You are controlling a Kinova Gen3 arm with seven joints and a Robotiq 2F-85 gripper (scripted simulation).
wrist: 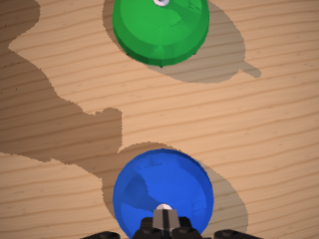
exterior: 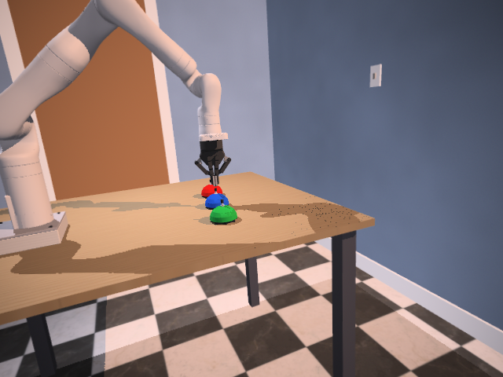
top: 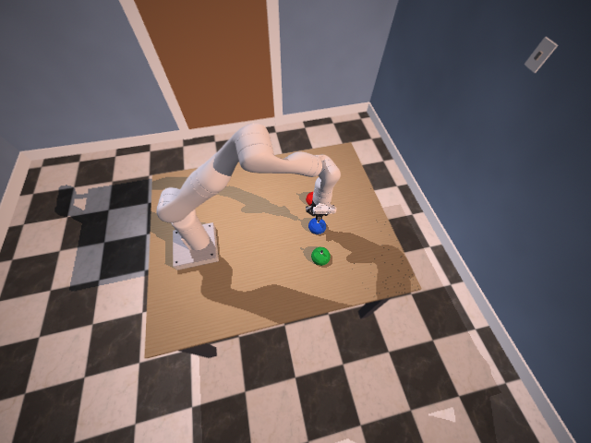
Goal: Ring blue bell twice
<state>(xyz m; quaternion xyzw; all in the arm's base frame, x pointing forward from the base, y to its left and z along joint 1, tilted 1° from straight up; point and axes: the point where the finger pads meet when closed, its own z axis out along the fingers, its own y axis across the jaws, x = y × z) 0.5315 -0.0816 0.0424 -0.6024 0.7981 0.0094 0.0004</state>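
Observation:
Three dome bells stand in a row on the wooden table [top: 267,286] [exterior: 122,239]. The blue bell [top: 317,226] [exterior: 216,201] [wrist: 161,186] is the middle one. The red bell [top: 309,197] [exterior: 211,189] is behind it and the green bell [top: 320,256] [exterior: 222,214] [wrist: 159,30] is in front. My gripper [top: 318,218] [exterior: 214,183] [wrist: 164,214] is shut and empty, pointing straight down. Its fingertips sit right over the small button [wrist: 163,207] on top of the blue bell. Whether they touch the button I cannot tell.
The arm's base plate [top: 193,250] [exterior: 32,235] is bolted at the table's left side. The table's right edge [exterior: 365,221] lies a short way beyond the bells. The arm throws broad shadows across the wood.

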